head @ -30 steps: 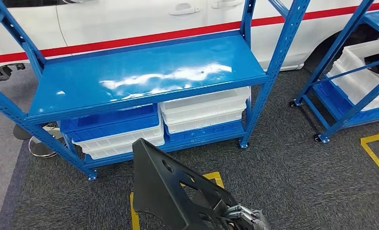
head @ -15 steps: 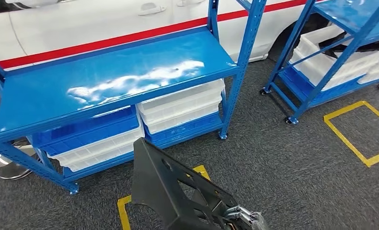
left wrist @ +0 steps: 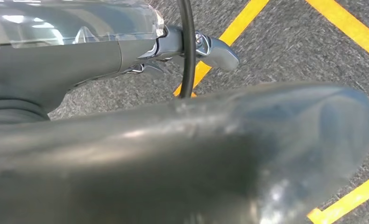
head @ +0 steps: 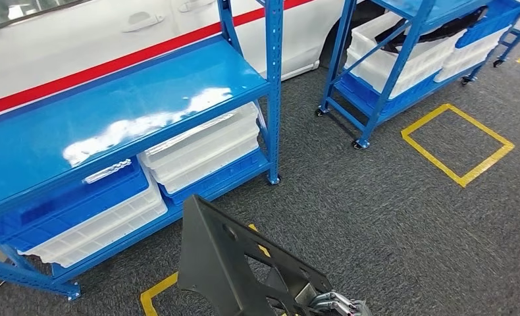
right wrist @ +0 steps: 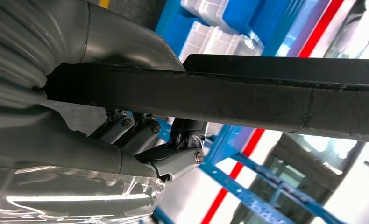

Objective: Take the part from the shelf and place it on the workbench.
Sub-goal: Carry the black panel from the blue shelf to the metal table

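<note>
The part [head: 234, 263], a flat black bracket, sits clamped in your right hand [head: 333, 304], its long axis rising up and away toward the blue shelf [head: 112, 112] ahead. Your left hand [left wrist: 215, 51] hangs over the floor, fingers' state unclear.

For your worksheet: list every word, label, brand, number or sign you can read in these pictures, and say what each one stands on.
There are none to read.
The black part held by the right hand bears no lettering.
The blue shelf, the white bins and the white car with its red stripe show no print.
The yellow floor lines form plain outlines, not characters.
</note>
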`<state>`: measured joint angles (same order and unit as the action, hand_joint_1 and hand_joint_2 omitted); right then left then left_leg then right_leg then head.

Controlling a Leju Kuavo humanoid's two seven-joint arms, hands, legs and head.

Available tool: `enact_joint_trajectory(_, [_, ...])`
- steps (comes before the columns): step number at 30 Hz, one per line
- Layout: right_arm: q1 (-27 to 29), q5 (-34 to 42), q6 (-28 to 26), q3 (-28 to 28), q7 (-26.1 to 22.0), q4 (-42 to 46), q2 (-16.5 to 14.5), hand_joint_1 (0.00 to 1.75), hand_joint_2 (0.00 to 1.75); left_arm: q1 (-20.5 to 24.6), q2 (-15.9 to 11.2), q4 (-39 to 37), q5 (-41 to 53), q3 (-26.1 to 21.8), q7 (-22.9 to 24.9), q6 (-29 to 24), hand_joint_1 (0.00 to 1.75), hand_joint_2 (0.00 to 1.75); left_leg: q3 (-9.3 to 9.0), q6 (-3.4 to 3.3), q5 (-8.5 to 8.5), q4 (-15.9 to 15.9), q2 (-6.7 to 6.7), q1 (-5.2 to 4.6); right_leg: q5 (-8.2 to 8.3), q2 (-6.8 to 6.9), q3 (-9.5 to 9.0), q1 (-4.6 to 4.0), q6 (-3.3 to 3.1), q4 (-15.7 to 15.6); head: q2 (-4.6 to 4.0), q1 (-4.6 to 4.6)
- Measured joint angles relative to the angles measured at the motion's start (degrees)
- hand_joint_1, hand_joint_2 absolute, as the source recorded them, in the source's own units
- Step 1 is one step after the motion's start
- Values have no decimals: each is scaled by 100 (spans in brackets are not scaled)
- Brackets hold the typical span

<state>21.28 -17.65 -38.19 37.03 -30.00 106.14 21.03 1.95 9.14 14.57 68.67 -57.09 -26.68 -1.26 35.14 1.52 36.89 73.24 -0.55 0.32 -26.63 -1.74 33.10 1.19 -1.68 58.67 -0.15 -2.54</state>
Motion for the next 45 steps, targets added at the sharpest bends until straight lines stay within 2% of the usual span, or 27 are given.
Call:
enact_joint_trajectory(2, [34, 46, -19, 9, -2, 2, 1, 175, 175, 97, -9, -11, -29, -16, 55, -6, 0, 0, -113, -48, -302, -265, 39, -5, 9, -155, -3, -20, 0, 6, 0, 0])
enact_joint_trajectory(4, [56, 97, -78, 25, -36, 3, 1, 175, 175, 152, -25, -24, -26, -25, 52, -29, 0, 0, -431, -139, -710, -987, 271, -12, 19, -304, -14, -35, 17, 15, 0, 1])
enact_joint_trajectory(5, [65, 119, -102, 31, -52, 3, 1, 175, 175, 160, -32, -33, -23, -26, 46, -42, 0, 0, -553, -177, -810, -1276, 395, -18, 30, -381, -2, -33, 39, 22, 0, 1])
enact_joint_trajectory(7, [90, 159, -122, 38, -70, 4, 1, 175, 175, 166, -43, -45, -20, -28, 37, -66, 0, 0, -638, -219, -816, -1515, 493, -36, 70, -523, 58, -6, 110, 26, 0, 1])
enact_joint_trajectory(9, [121, 198, -119, 40, -72, 12, 0, 175, 175, 192, -39, -50, -23, -28, 33, -86, 0, 0, -672, -252, -847, -1615, 369, -34, 119, -623, 98, 22, 191, -2, 0, 1])
enact_joint_trajectory(11, [131, 226, -114, 44, -84, 31, -3, 175, 175, 227, -34, -52, -47, -34, 27, -102, 0, 0, -710, -319, -930, -1741, 223, -7, 0, -403, 188, -4, 231, 154, 0, 2])
enact_joint_trajectory(13, [122, 239, -112, 50, -100, 43, -11, 175, 175, 242, -40, -54, -74, -50, 24, -108, 0, 0, -711, -367, -967, -1795, 57, -12, -364, -35, 467, -15, 250, 740, 0, 3])
enact_joint_trajectory(15, [119, 249, -111, 54, -102, 43, -22, 175, 175, 240, -54, -54, -86, -74, 25, -108, 0, 0, -690, -382, -964, -1789, -116, -36, -642, 109, 754, 21, 295, 1381, 0, 3])
enact_joint_trajectory(16, [121, 254, -112, 56, -102, 43, -27, 175, 175, 243, -60, -54, -88, -87, 25, -108, 0, 0, -684, -379, -958, -1782, -200, -43, -635, 138, 779, 44, 320, 1476, 0, 2])
enact_joint_trajectory(17, [122, 257, -113, 58, -102, 43, -28, 175, 175, 250, -62, -54, -90, -98, 26, -109, 0, 0, -682, -368, -948, -1772, -274, -43, -527, 172, 688, 63, 341, 1349, 0, 2])
enact_joint_trajectory(19, [121, 264, -115, 65, -104, 44, -28, 175, 175, 272, -63, -55, -89, -115, 32, -119, 0, 0, -691, -318, -908, -1722, -402, -39, -219, 371, 260, 80, 348, 621, 0, 2])
enact_joint_trajectory(21, [119, 283, -118, 74, -106, 46, -29, 175, 175, 290, -65, -56, -86, -125, 45, -153, 0, 0, -689, -243, -849, -1650, -500, -58, -70, 566, -51, 55, 291, 72, 0, 2])
enact_joint_trajectory(22, [120, 299, -118, 80, -109, 49, -30, 175, 175, 299, -65, -57, -85, -129, 55, -171, 0, 0, -700, -207, -829, -1629, -547, -68, -70, 598, -87, 34, 252, -12, 0, 2])
enact_joint_trajectory(24, [126, 344, -115, 95, -116, 56, -31, 175, 175, 325, -66, -59, -71, -133, 76, -191, 0, 0, -725, -148, -809, -1626, -635, -66, -44, 472, -65, 16, 182, -13, 0, 2])
enact_joint_trajectory(26, [128, 385, -111, 108, -122, 70, -30, 175, 175, 356, -66, -61, -43, -133, 89, -195, 0, 0, -683, -85, -664, -1479, -500, -36, -2, 356, -48, 35, 111, -51, 0, 1])
enact_joint_trajectory(29, [110, 438, -93, 117, -141, 90, -22, 175, 175, 357, -66, -74, -2, -132, 106, -193, 0, 0, -244, -16, -101, -469, -65, 3, 44, 173, -1, 48, 39, -66, 0, 0])
enact_joint_trajectory(30, [110, 454, -85, 118, -151, 90, -20, 175, 175, 345, -67, -78, 10, -131, 114, -192, 0, 0, -86, -7, 10, -129, -13, 8, 51, 99, 13, 42, 33, -59, 0, 0])
enact_joint_trajectory(31, [113, 465, -80, 118, -161, 90, -20, 175, 175, 335, -67, -79, 18, -132, 121, -193, 0, 0, 1, -4, 11, 43, 8, 9, 55, 23, 21, 37, 31, -48, 0, 0])
enact_joint_trajectory(32, [116, 471, -77, 118, -170, 90, -20, 175, 175, 331, -68, -80, 23, -132, 124, -193, 0, 0, -20, -6, -112, -22, 19, 11, 55, -55, 25, 35, 33, -33, 0, 0])
enact_joint_trajectory(33, [117, 473, -76, 117, -174, 90, -20, 175, 175, 334, -68, -80, 26, -132, 126, -193, 0, 0, -143, -12, -327, -312, 51, 18, 54, -134, 25, 37, 39, -15, 0, 0])
enact_joint_trajectory(35, [115, 474, -67, 115, -179, 90, -20, 175, 175, 344, -68, -81, 30, -131, 125, -193, 0, 0, -474, -34, -696, -1091, 284, 41, 51, -275, 40, 35, 77, 29, 0, 0])
enact_joint_trajectory(37, [119, 473, -36, 114, -182, 95, -21, 175, 175, 345, -68, -85, 37, -131, 118, -196, 0, 0, -614, -72, -777, -1469, 483, 39, 76, -408, 93, 36, 159, 47, 0, 0])
enact_joint_trajectory(39, [144, 471, -7, 113, -183, 99, -27, 175, 175, 342, -68, -86, 53, -131, 111, -200, 0, 0, -614, -142, -783, -1509, 423, 18, 133, -542, 143, 54, 259, 18, 0, 0])
enact_joint_trajectory(40, [162, 470, 0, 113, -184, 102, -33, 175, 175, 347, -68, -87, 64, -129, 110, -201, 0, 0, -621, -191, -813, -1540, 351, 23, 142, -537, 159, 64, 289, 20, 0, 0])
enact_joint_trajectory(42, [183, 474, 6, 109, -186, 108, -45, 175, 175, 357, -69, -88, 82, -126, 105, -198, 0, 0, -625, -284, -883, -1606, 202, 38, -22, -283, 287, 45, 306, 245, 0, 2])
enact_joint_trajectory(44, [184, 484, 23, 97, -186, 113, -51, 175, 175, 339, -77, -89, 93, -125, 97, -192, 0, 0, -598, -324, -911, -1622, 45, 16, -421, 56, 586, 18, 297, 891, 0, 3])
enact_joint_trajectory(45, [183, 490, 32, 89, -185, 114, -55, 175, 175, 324, -83, -89, 98, -125, 94, -187, 0, 0, -583, -329, -914, -1620, -40, -2, -600, 125, 749, 15, 300, 1263, 0, 2])
